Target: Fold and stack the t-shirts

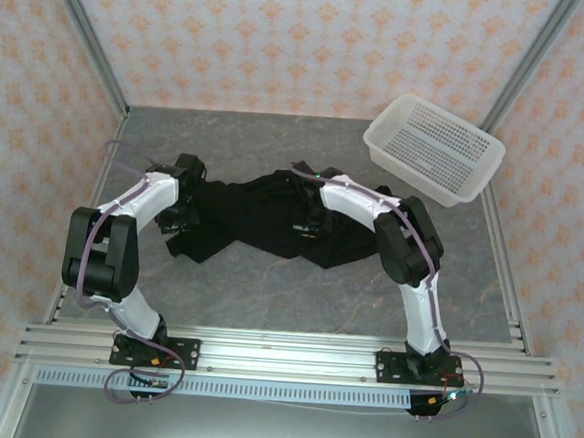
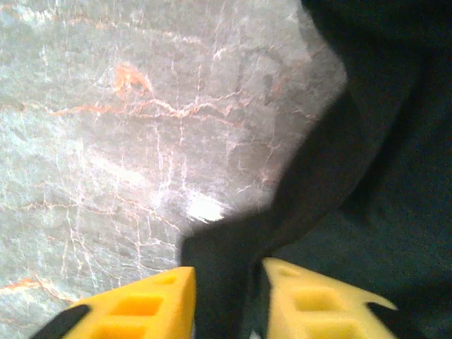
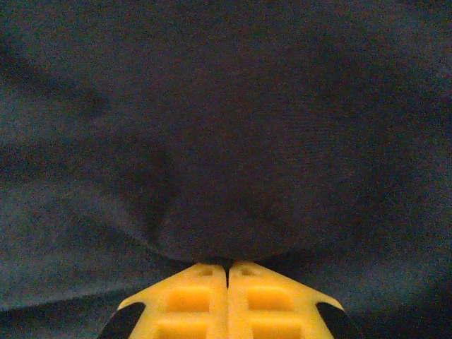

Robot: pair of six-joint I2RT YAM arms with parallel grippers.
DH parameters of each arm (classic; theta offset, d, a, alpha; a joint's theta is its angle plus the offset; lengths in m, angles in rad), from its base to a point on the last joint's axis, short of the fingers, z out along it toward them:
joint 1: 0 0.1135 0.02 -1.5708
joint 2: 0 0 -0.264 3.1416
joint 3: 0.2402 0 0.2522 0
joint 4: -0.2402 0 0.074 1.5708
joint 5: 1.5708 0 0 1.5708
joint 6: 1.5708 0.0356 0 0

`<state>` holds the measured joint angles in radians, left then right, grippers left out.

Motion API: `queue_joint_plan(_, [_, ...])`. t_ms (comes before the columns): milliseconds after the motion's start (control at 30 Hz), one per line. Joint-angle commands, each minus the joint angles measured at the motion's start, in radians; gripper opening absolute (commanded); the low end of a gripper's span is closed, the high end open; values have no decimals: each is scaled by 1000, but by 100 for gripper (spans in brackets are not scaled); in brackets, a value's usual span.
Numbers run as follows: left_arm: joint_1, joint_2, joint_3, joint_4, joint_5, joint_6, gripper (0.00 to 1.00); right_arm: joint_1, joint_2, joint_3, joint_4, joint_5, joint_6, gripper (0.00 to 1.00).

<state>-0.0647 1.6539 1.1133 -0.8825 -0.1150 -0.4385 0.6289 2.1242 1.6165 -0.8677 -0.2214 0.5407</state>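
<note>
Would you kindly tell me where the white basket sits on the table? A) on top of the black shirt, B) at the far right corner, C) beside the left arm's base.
B: the white basket stands at the far right corner of the table, apart from the black shirt.

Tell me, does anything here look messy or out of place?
The black t-shirt lies bunched and wrinkled across the table, not flat. The white basket sits skewed in the far right corner, empty.

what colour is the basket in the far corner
The basket is white, seen best in the top external view.
</note>
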Motion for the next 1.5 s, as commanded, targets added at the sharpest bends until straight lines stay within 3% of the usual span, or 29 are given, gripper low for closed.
queue_joint_plan(0, [3, -40, 44, -18, -39, 12, 23, -110, 3, 10, -67, 108, -40, 0])
queue_joint_plan(133, [2, -69, 64, -35, -22, 19, 19, -191, 4, 62, -106, 123, -102, 0])
queue_joint_plan(267, [-1, -116, 51, -56, 43, 3, 20, -209, 18, 129, -146, 70, -158, 0])
queue_joint_plan(367, [-56, -187, -14, -6, 214, -44, 33, -207, 13, 134, -152, 53, -159, 0])
queue_joint_plan(500, [-272, -237, -68, 41, 275, -160, 52, -206, -6, 117, -151, 60, -149, 0])
queue_joint_plan(567, [-372, -217, -69, 35, 254, -224, 59, -206, -14, 111, -152, 56, -150, 10])
queue_joint_plan(667, [-470, -187, -75, 17, 177, -280, 60, -206, -40, 97, -154, 68, -149, 26])
queue_joint_plan(767, [-496, -156, -94, -13, 119, -305, 60, -207, -69, 87, -154, 67, -150, 36])
queue_joint_plan(867, [-500, -148, -114, 10, 94, -283, 60, -206, -102, 73, -152, 61, -144, 38])
queue_joint_plan(967, [-505, -126, -125, 68, 143, -275, 57, -206, -131, 57, -151, 53, -133, 38])
queue_joint_plan(1300, [-518, -38, -132, 119, 126, -284, 38, -209, -223, -10, -142, 64, -114, 38])
queue_joint_plan(1400, [-517, -15, -108, 117, 96, -284, 16, -216, -267, -51, -127, 82, -97, 38])
queue_joint_plan(1467, [-516, -37, -73, 48, 14, -293, 0, -233, -319, -102, -105, 116, -84, 38])
